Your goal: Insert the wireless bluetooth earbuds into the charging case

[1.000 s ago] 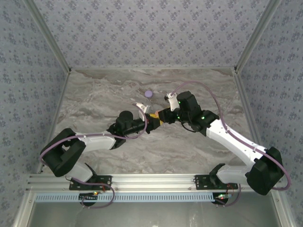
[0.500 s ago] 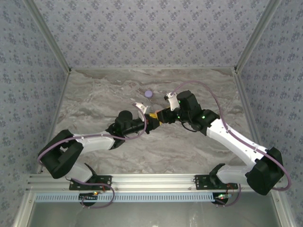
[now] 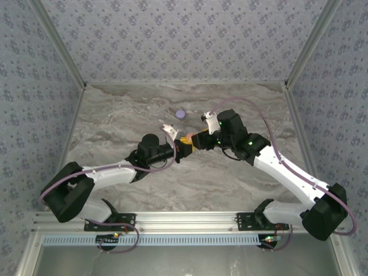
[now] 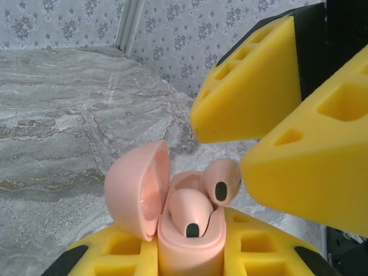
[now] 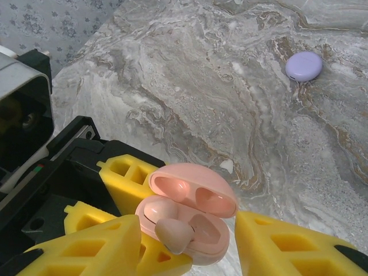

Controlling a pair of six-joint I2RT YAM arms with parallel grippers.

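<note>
Where the two arms meet over the grey marbled table, a small pink clamshell charging case is held off the surface by the left hand. That hand's yellow foam pads are pressed narrow against the two sides of the case body. The rounded pink lid is hinged open and stands tilted back from the body.

Two glossy pink earbuds are seen in the body of the case. One earbud lies low in its well with a dark oval spot facing outward. The second earbud stands higher on the side of the case away from the left hand. Whether either is fully seated cannot be told.

Just beyond the case, the right hand is found with its yellow foam fingers spread apart. One finger is placed on each side of the case, and nothing is gripped between them. The raised earbud is just beside one finger.

Farther from the case, well apart from it, a round lilac disc lies flat on the table. Behind the disc, the table is closed off by walls of grey flowered wallpaper.
</note>
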